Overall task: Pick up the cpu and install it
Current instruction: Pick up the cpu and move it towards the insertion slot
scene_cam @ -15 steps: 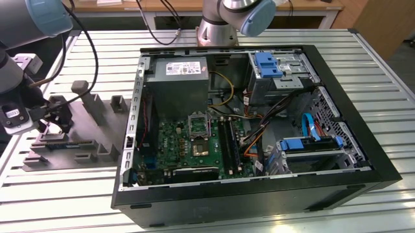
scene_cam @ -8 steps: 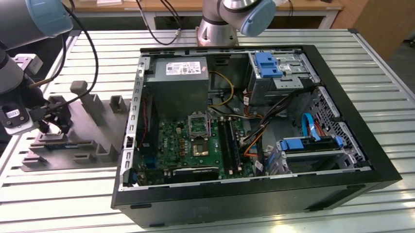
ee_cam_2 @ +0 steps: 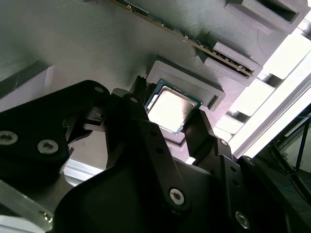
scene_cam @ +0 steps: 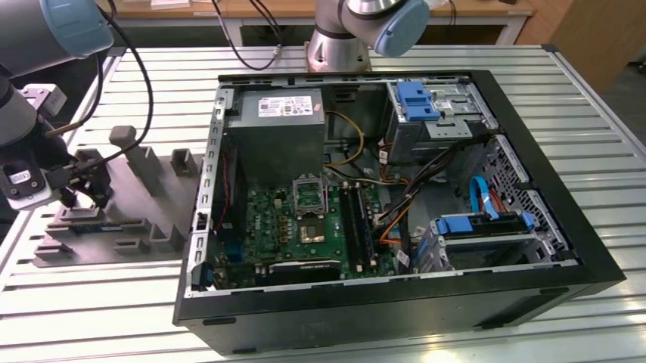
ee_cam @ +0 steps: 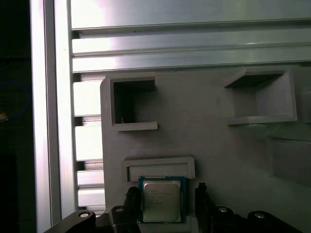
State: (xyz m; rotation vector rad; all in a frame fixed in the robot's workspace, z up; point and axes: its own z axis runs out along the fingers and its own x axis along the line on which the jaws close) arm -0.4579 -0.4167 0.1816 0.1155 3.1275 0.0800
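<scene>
The cpu (ee_cam_2: 171, 109) is a small square chip with a pale metal top, lying flat in a shallow recess of the grey holder block (ee_cam: 204, 145). In both wrist views my gripper (ee_cam: 165, 200) stands open astride the cpu (ee_cam: 162, 199), one black finger (ee_cam_2: 137, 112) at each side edge, with a small gap still showing on one side. In the exterior view the gripper (scene_cam: 86, 193) hangs over that holder block (scene_cam: 136, 212) at the exterior view's left, outside the computer case. The green motherboard (scene_cam: 277, 219) inside the case carries the socket (scene_cam: 310, 231) with its frame (scene_cam: 307, 193) raised.
The open black computer case (scene_cam: 565, 249) lies on the slatted metal table (scene_cam: 101, 310). Inside are a grey power supply (scene_cam: 274, 125), blue drive brackets (scene_cam: 416, 100) and loose cables (scene_cam: 404, 197). The holder block has other empty pockets (ee_cam: 132, 104). A second arm's base (scene_cam: 343, 38) stands behind the case.
</scene>
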